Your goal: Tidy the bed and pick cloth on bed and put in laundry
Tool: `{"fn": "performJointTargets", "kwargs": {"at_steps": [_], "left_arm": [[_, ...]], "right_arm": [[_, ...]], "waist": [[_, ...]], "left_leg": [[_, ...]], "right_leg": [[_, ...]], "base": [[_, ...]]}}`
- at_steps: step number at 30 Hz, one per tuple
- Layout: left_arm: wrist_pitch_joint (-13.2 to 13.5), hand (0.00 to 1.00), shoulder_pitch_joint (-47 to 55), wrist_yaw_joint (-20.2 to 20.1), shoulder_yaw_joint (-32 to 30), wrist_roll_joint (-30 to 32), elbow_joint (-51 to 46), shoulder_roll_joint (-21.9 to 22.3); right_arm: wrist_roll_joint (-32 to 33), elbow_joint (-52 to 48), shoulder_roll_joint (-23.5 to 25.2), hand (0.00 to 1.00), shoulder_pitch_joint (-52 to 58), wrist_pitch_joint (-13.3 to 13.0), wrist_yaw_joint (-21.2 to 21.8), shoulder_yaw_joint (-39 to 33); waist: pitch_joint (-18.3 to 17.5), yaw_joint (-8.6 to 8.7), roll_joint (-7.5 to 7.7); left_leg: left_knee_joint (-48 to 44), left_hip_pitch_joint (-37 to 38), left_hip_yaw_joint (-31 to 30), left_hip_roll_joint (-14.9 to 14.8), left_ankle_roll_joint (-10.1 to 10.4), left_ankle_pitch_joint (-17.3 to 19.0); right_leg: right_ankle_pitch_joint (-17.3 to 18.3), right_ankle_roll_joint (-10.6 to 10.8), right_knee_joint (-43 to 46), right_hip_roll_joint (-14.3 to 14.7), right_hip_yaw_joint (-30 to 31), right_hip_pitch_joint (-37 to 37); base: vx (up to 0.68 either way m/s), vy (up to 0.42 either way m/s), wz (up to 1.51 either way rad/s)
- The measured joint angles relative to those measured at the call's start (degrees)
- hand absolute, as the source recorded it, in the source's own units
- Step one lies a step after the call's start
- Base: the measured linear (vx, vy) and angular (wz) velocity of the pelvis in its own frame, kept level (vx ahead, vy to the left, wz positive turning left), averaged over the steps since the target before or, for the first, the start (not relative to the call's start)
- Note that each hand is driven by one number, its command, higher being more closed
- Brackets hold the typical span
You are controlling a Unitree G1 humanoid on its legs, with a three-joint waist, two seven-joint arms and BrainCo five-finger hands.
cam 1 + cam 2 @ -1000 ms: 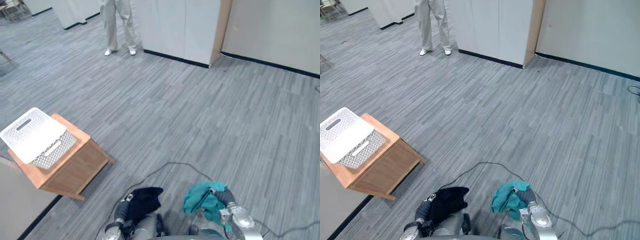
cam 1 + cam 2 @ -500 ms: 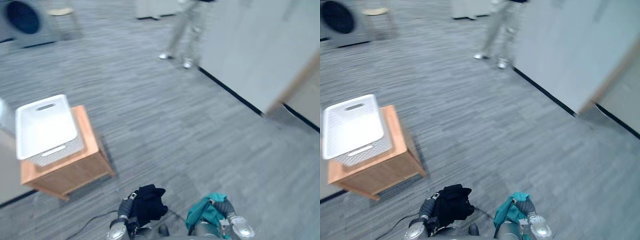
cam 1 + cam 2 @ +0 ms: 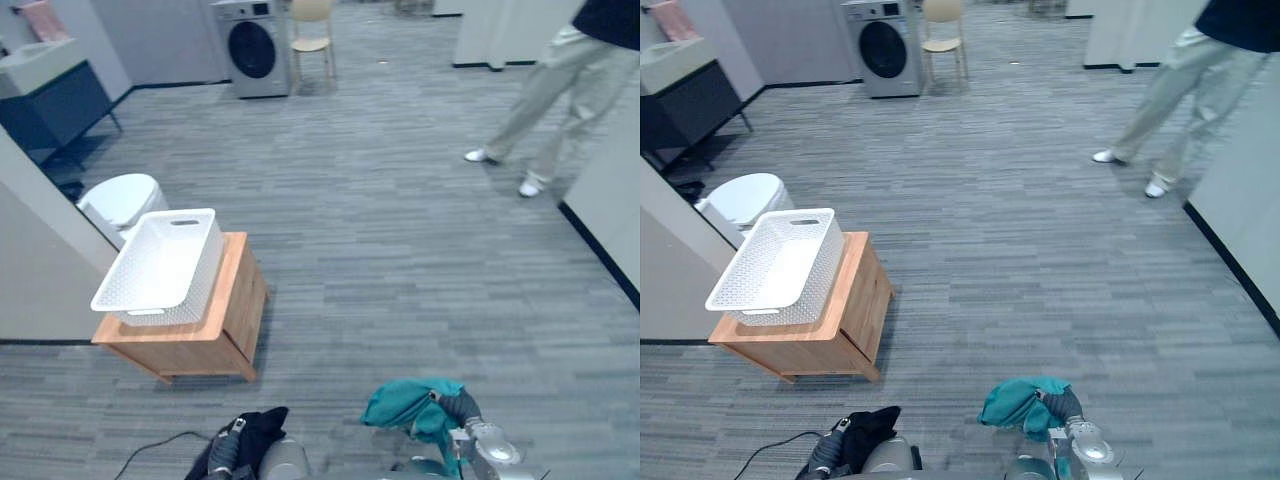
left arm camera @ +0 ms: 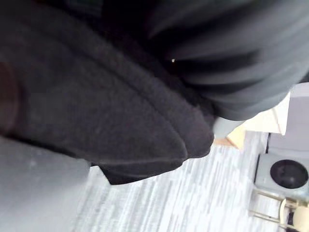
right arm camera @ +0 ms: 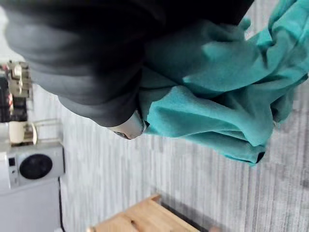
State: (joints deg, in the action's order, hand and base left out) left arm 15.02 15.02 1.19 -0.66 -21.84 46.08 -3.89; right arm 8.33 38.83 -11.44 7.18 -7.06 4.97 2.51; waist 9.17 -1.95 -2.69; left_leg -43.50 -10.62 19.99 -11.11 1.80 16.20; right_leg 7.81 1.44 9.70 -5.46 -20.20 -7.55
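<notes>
Bright, even light, with soft shadow beside the wooden stand

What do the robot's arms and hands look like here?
The right arm is silver-grey, with a round shiny cap near the wrist; the left arm is the same rounded silver-grey. The right hand and left hand each wear a dark ribbed cover over back and wrist, the left with a small pale tag.

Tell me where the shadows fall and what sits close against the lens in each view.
Left eye view: the wooden cabinet casts a soft shadow onto the floor at its foot; the white basket on it is evenly lit. Left wrist view: the black cloth hangs close to the lens, in deep shade. Right wrist view: the teal cloth is brightly lit, with shade in its folds.
</notes>
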Motion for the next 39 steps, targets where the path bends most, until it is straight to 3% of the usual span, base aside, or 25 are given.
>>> {"fn": "performJointTargets", "kwargs": {"at_steps": [1, 2, 4, 6, 8, 9, 10, 12, 13, 15, 16, 17, 19, 20, 22, 23, 25, 26, 27, 28, 30, 31, 32, 33, 39], "left_arm": [[0.2, 1.00, -0.4, 0.0, 0.0, 0.0, -0.1, 0.5], [0.8, 1.00, -1.0, 0.0, 0.1, 0.2, -0.6, 1.9], [1.5, 1.00, -0.9, 0.2, 0.1, 0.9, -0.9, 1.9], [1.7, 1.00, -0.4, 0.5, -0.1, 1.3, -1.7, 2.1], [1.8, 1.00, 0.0, 1.0, -0.2, 2.0, -2.6, 0.7], [1.6, 1.00, -0.3, 1.6, -0.1, 3.7, -1.4, 1.3], [1.5, 1.00, -0.5, 1.7, 0.3, 4.8, -1.0, 1.1], [1.4, 1.00, -0.8, 1.9, 0.8, 6.0, -1.1, 0.0], [1.3, 1.00, -0.9, 2.7, 1.1, 6.3, -1.0, -0.4], [1.1, 1.00, -1.5, 2.8, 1.4, 6.7, -1.2, -0.8], [1.1, 1.00, -2.6, 2.8, 2.1, 7.5, -1.7, -1.2], [1.1, 1.00, -3.4, 2.7, 2.8, 8.2, -2.5, -2.1], [1.1, 1.00, -4.2, 2.6, 2.9, 8.7, -2.8, -3.2], [1.0, 1.00, -4.3, 2.7, 2.8, 9.0, -2.8, -4.6], [1.0, 1.00, -2.1, 2.7, 2.2, 8.9, -3.3, -7.0], [0.5, 1.00, 0.2, 2.9, 1.4, 8.2, -4.4, -8.6], [-0.3, 1.00, 1.2, 3.1, -0.1, 6.8, -4.8, -6.4], [-0.4, 1.00, 1.0, 2.9, -0.1, 6.6, -5.0, -5.5], [-0.8, 1.00, 0.2, 2.4, 0.1, 6.8, -5.0, -3.4], [-1.0, 1.00, 0.2, 1.7, 0.1, 7.9, -5.0, -1.8], [-1.0, 1.00, 0.0, 1.1, 0.6, 10.3, -5.3, -1.0], [-1.0, 1.00, -0.1, 0.7, 0.8, 11.4, -6.5, -0.7], [-0.9, 1.00, -0.3, 0.3, 1.0, 11.4, -7.0, -0.7], [-0.7, 1.00, -0.6, 0.0, 1.0, 11.5, -7.4, -1.0], [-0.7, 1.00, -1.4, -0.1, 1.6, 12.5, -7.7, -1.7]], "right_arm": [[0.0, 0.0, -0.1, 1.00, 0.0, -0.2, 0.0, -0.3], [0.0, 0.0, -0.2, 1.00, -0.3, -0.2, -0.4, -1.7], [0.2, 0.2, -0.9, 1.00, -0.5, -0.3, -1.4, -2.0], [0.2, 0.7, -1.2, 1.00, -0.8, -0.8, -1.5, -2.0], [0.2, 3.2, 0.0, 1.00, -1.2, -1.5, -1.1, -2.0], [0.3, 4.4, -0.2, 1.00, -2.3, -1.7, -1.0, -2.0], [0.2, 5.1, -0.2, 1.00, -2.6, -1.6, -1.1, -2.1], [0.0, 5.0, 1.4, 1.00, -2.4, -1.7, -0.6, -1.4], [-0.1, 5.0, 2.5, 1.00, -2.1, -1.7, -0.1, -0.9], [-0.1, 4.4, 2.8, 1.00, -1.4, -2.2, 0.1, 0.5], [0.1, 3.8, 3.2, 1.00, -0.8, -2.6, -0.1, 0.6], [0.1, 2.9, 3.4, 1.00, -0.5, -2.7, -0.2, 0.6], [0.3, 2.3, 3.8, 1.00, -0.8, -3.0, -1.3, 0.6], [1.0, 2.3, 4.8, 1.00, -1.4, -3.4, -2.6, 0.8], [2.3, 2.3, 5.7, 1.00, -2.0, -3.8, -3.0, 1.5], [2.4, 2.3, 5.8, 1.00, -2.0, -3.8, -3.1, 2.1], [2.7, 1.6, 4.2, 1.00, -3.7, -3.8, -3.5, 1.0], [2.9, 0.2, 3.7, 1.00, -3.7, -3.8, -3.6, 0.1], [3.1, -1.6, 2.1, 1.00, -4.2, -3.8, -4.0, -1.7], [3.1, -1.6, 1.1, 1.00, -4.5, -3.8, -4.7, -3.1], [3.1, -1.7, 0.8, 1.00, -4.6, -3.9, -5.8, -5.6], [3.1, -2.8, 0.0, 1.00, -4.6, -4.4, -6.7, -8.2], [3.1, -3.8, -0.4, 1.00, -4.5, -4.6, -7.3, -9.2], [3.1, -4.8, -0.4, 1.00, -4.5, -4.9, -7.8, -10.6], [2.2, -18.5, -1.4, 1.00, -4.4, -6.2, -9.1, -18.0]], "waist": [[0.1, 0.01, 0.15], [0.4, 0.05, 0.61], [0.4, -0.23, 0.64], [-0.1, -2.02, 1.13], [-2.3, -2.52, 4.60], [-2.2, -1.62, 3.08], [-2.2, -0.81, 3.10], [-0.9, 0.49, 3.35], [-0.3, 1.27, 3.22], [0.0, 1.49, 2.71], [0.3, 1.77, 1.98], [0.3, 2.09, 1.91], [0.1, 2.10, 2.42], [0.9, 1.61, 3.77], [0.6, 0.65, 5.98], [-1.1, 0.82, 8.41], [-1.2, 0.78, 6.01], [-0.7, 1.07, 4.78], [0.8, 1.01, 2.22], [1.0, 1.00, 1.56], [1.2, 1.06, 1.91], [0.9, 1.31, 1.38], [0.6, 1.51, 0.74], [0.5, 1.21, 1.01], [-1.0, 3.43, 3.64]], "left_leg": [[5.3, -0.2, 2.4, 1.5, 0.3, -0.2], [16.7, -1.4, 10.4, 5.1, 1.5, -1.7], [23.2, -1.9, 17.1, 6.0, -0.4, -4.7], [24.9, -2.8, 21.1, 6.0, -4.6, -4.6], [23.3, -2.2, 20.8, 8.0, -7.9, -3.8], [23.8, -0.6, 18.0, 8.9, -14.2, -4.2], [25.7, 1.5, 16.2, 10.3, -14.1, -4.2], [29.0, 6.6, 10.9, 12.2, -14.0, -4.4], [30.6, 10.0, 7.2, 12.5, -13.5, -4.6], [32.0, 13.2, 1.1, 12.5, -13.0, -4.9], [31.8, 14.4, -4.5, 11.5, -11.2, -4.5], [31.5, 15.0, -9.5, 10.7, -9.6, -3.7], [31.5, 15.8, -14.7, 10.1, -7.1, -2.2], [31.4, 18.8, -17.9, 9.8, -4.4, -0.7], [31.4, 22.2, -18.8, 9.8, -1.2, 1.4], [30.3, 23.0, -19.0, 11.1, 0.4, 2.8], [21.4, 18.9, -17.8, 6.9, 1.4, 3.6], [16.2, 16.6, -16.4, 5.5, 1.6, 3.6], [9.8, 12.7, -11.9, 2.1, 2.0, 3.7], [9.8, 11.6, -8.5, 1.7, 1.5, 4.0], [14.7, 11.5, -5.6, 3.4, 1.4, 4.1], [22.6, 11.7, -2.4, 4.6, 1.7, 1.8], [26.1, 11.5, -0.8, 4.3, -0.4, -1.4], [27.5, 12.0, 0.5, 4.5, -1.7, -2.5], [42.2, 16.3, -2.2, 9.6, -2.2, -10.4]], "right_leg": [[0.0, 0.0, -1.2, 0.0, -1.6, -1.4], [0.4, 0.6, -4.0, 0.1, -5.9, -4.3], [1.1, 1.7, -6.0, 1.2, -8.6, -6.5], [7.1, 4.0, -3.9, 1.2, -12.2, -8.0], [11.6, 7.4, 4.5, -2.8, -14.1, -7.4], [9.8, 7.5, 25.1, -7.5, -12.0, -0.9], [3.9, 6.0, 38.1, -10.7, -7.8, 4.6], [3.3, 4.4, 50.4, -12.8, -3.5, 11.3], [3.9, 3.8, 49.7, -12.3, -1.1, 14.4], [5.3, 4.9, 40.7, -9.8, 3.0, 17.1], [5.7, 5.8, 29.0, -6.4, 7.6, 17.6], [4.4, 6.9, 17.3, -3.4, 14.6, 17.9], [0.4, 8.9, 5.8, -1.6, 23.5, 17.8], [-4.6, 9.7, 1.2, -1.4, 27.0, 18.1], [-11.0, 7.3, 2.1, -0.8, 26.8, 18.3], [-12.5, 4.4, 7.2, -1.3, 24.1, 20.1], [-9.0, 4.0, 5.4, 0.3, 21.4, 18.0], [-8.9, 3.9, 3.0, 0.8, 20.1, 16.3], [-9.6, 2.7, -0.3, 2.2, 18.3, 13.4], [-9.4, 2.1, -1.5, 2.2, 17.4, 12.0], [-9.2, 1.8, -2.6, 1.4, 16.6, 10.3], [-9.2, 1.8, -3.5, 1.3, 15.5, 9.2], [-9.2, 1.8, -3.8, 1.7, 15.0, 9.0], [-9.1, 1.7, -4.1, 1.6, 15.0, 8.8], [-9.7, 2.7, -7.1, -0.9, 12.5, 8.4]], "base": [[0.39, -0.189, 1.17], [0.30, -0.142, 1.11], [0.30, -0.123, 0.89], [0.34, -0.085, 0.58], [0.43, -0.010, 0.58], [0.64, 0.039, 0.91], [0.57, 0.054, 1.01], [0.55, 0.043, 1.35], [0.56, -0.018, 1.72], [0.52, -0.133, 1.76], [0.58, -0.252, 2.38], [0.46, -0.244, 2.44], [0.45, -0.309, 1.95], [0.55, -0.461, 1.61], [0.49, -0.504, 1.28], [0.42, -0.479, 0.81], [0.33, -0.383, 0.41], [0.28, -0.342, 0.48], [0.25, -0.308, 0.49], [0.23, -0.263, 0.46], [0.20, -0.178, 0.28], [0.14, -0.115, 0.24], [0.13, -0.095, 0.15], [0.06, -0.027, 0.08], [0.04, 0.025, 0.26]]}}
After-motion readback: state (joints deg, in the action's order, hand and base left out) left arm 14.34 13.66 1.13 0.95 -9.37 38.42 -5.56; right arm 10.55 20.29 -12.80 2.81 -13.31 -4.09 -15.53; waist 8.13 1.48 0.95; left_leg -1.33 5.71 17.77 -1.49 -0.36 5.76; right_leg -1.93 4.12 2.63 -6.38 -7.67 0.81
